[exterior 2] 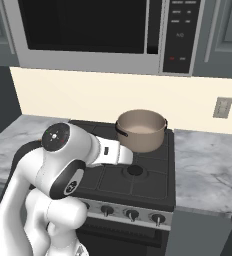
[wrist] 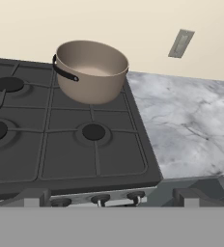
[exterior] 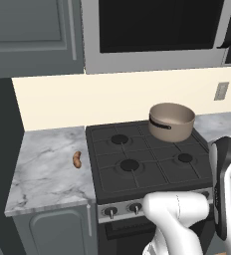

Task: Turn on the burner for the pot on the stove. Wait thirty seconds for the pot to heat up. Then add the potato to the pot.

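Grey marble table [exterior: 48, 169] flanks the stove [exterior: 147, 159] on both sides, under a microwave [exterior 2: 98, 30] and a cream wall with an outlet [wrist: 180, 43]. My gripper hangs back from the front edge of the stove, looking forward and down across it, its jaws spread wide and holding nothing; I cannot make out the fingertips themselves, so I judge that from how the hand sits rather than from a clear sight of them.

Ahead of my gripper and slightly to its left stands the pot [wrist: 91, 71], upright on the rear right burner, open mouth up, its dark handle [wrist: 64, 72] curving along the side that faces left and toward me. It sits centred over its grate, so I judge that the knob for that burner is the one I need; the knobs [wrist: 100, 198] line the silver front panel just below my gripper.

Far off to my gripper's left, on the marble just beside the stove's left edge, lies the potato [exterior: 77, 159]. Its long axis runs roughly front to back, with a slight kidney bend. It lies apart from the pot, I judge, because it goes in last.
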